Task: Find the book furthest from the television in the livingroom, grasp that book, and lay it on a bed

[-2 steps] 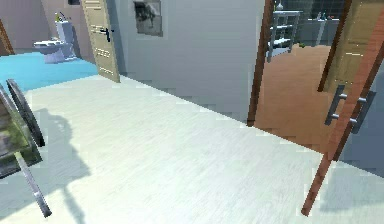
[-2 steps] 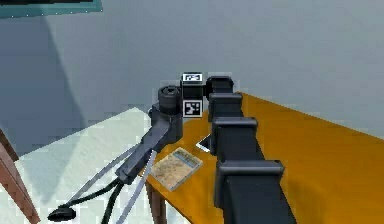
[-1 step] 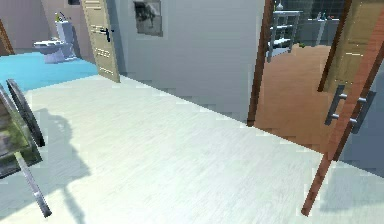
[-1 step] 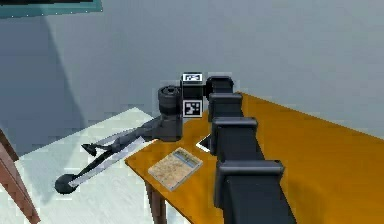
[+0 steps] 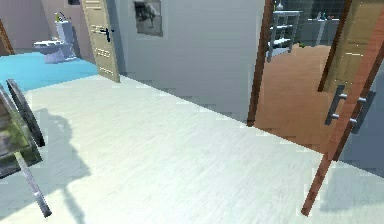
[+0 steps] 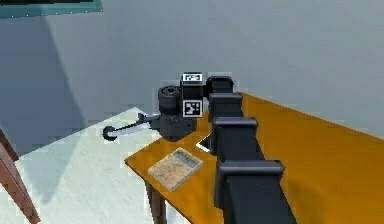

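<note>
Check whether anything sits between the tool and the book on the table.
Nothing visible does. The book lies flat near a corner of the orange table; only bare tabletop separates it from the tool, whose fingers reach past the table's edge. The tool's height above the table cannot be told.

A pale floor (image 5: 180, 150) meets a grey wall (image 5: 200, 50) hung with a framed picture (image 5: 148, 17) — an open wooden door (image 5: 102, 35) at its left. An orange desk (image 6: 330, 150) stands before a blue-grey wall (image 6: 280, 50).

Forward view over white floor (image 5: 170, 150); arm side view near orange table (image 6: 330, 160)
</note>
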